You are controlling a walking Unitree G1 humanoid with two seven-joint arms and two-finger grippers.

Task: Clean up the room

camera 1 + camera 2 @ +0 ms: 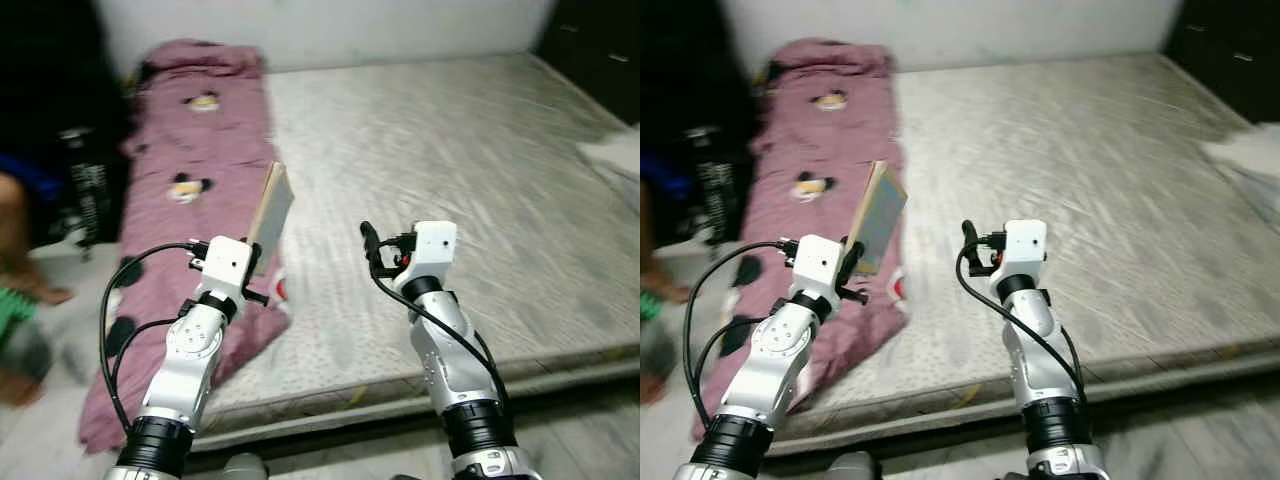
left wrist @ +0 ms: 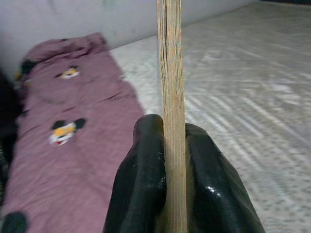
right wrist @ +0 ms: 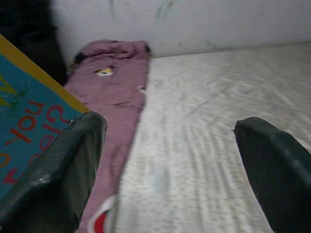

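Book upright in left gripper

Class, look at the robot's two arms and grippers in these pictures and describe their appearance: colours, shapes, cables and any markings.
Both arms are silver metal segments with black ring joints. Each wrist ends in a white boxy housing bearing a small dark dot. Looping black cables run along each arm; a red detail shows by the right wrist. The left gripper and right gripper each have two thick, rounded, glossy black fingers.
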